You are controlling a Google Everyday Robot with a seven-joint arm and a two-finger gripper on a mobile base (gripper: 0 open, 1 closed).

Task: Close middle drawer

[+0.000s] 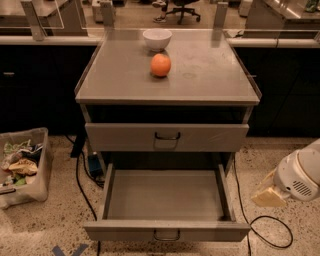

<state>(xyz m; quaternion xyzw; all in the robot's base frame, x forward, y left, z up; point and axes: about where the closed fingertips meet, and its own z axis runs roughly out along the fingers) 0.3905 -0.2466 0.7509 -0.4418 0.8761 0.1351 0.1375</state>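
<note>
1. Nearest you, at 6 o'clock, the middle drawer [125,231] stands pulled well out toward the camera. Its flat front is low in the view, with a small dark loop handle [166,235] at its centre. The wide, shallow tray behind the front is bare.
2. At 7 o'clock, a blue tape mark [67,249] lies on the speckled floor [45,225], just left of the drawer's front.
3. At 4 o'clock you have the gripper [269,196], on its white rounded wrist [300,177]. It hangs over the floor to the right of the open drawer, apart from it and touching nothing. Its tan tip points down and left. You cannot tell how far open it is, and nothing shows in its hold.
4. At 5 o'clock, a black cable [272,243] loops on the floor below the gripper.
5. At 9 o'clock, a clear bin [42,165] of crumpled wrappers sits on the floor, well apart from the drawer.
6. At the centre, the top drawer [115,137] sits pushed in above the open one, and its dark handle [167,136] faces you.
7. Toward 12 o'clock, on the cabinet top [210,75], an orange [160,65] rests. A white bowl [157,38] sits behind it, near but apart.
8. Farthest, at 12 o'clock, an office chair [182,7] stands beyond the cabinet.
</note>
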